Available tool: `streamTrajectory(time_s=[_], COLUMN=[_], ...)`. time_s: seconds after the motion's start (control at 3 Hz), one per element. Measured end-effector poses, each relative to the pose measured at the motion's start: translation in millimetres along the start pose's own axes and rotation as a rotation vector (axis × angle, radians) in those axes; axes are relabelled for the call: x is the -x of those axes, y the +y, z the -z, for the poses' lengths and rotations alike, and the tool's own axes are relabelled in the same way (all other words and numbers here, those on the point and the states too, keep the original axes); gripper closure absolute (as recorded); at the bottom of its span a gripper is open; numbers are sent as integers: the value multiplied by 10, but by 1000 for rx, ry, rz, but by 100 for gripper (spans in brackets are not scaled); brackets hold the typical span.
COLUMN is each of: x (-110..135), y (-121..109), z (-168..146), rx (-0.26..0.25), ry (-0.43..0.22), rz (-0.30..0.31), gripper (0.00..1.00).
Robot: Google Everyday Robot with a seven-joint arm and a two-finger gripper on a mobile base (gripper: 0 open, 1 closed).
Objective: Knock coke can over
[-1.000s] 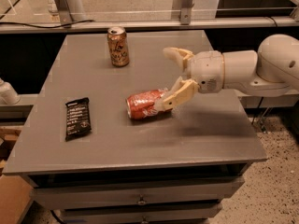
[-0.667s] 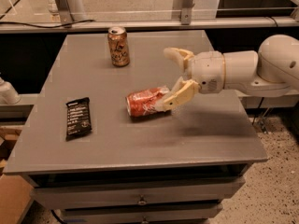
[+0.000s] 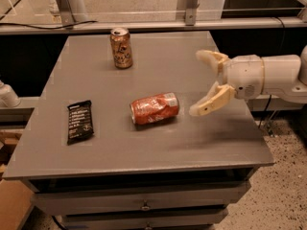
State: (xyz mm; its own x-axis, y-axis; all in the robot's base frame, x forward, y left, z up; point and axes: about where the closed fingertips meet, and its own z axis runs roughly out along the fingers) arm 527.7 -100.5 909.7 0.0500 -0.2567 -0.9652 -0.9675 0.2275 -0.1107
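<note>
Gripper (image 3: 196, 84) position is what differs: a second ago its lower finger lay against the coke can (image 3: 154, 109), and now we see it drawn back toward 3 o'clock, near the can but apart from it. Its tan, wedge-shaped fingers (image 3: 213, 99) are spread wide and hold nothing. We find the can, dented red aluminium, on its side near the middle of the matte grey table (image 3: 144, 152), unmoved. A gold-brown can (image 3: 121, 48) stands upright at its 11 o'clock, and a flat black wrapper (image 3: 79, 121) lies at 9. The smooth white arm (image 3: 278, 78) is cut off at the right edge; we cannot read the wrapper's print.
</note>
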Motion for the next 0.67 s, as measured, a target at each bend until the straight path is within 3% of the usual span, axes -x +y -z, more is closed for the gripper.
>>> streamTrajectory(time_s=[0.67], x=[-174], y=[-285], z=[645], rx=[-79], ry=[85], rz=[33], gripper=[0])
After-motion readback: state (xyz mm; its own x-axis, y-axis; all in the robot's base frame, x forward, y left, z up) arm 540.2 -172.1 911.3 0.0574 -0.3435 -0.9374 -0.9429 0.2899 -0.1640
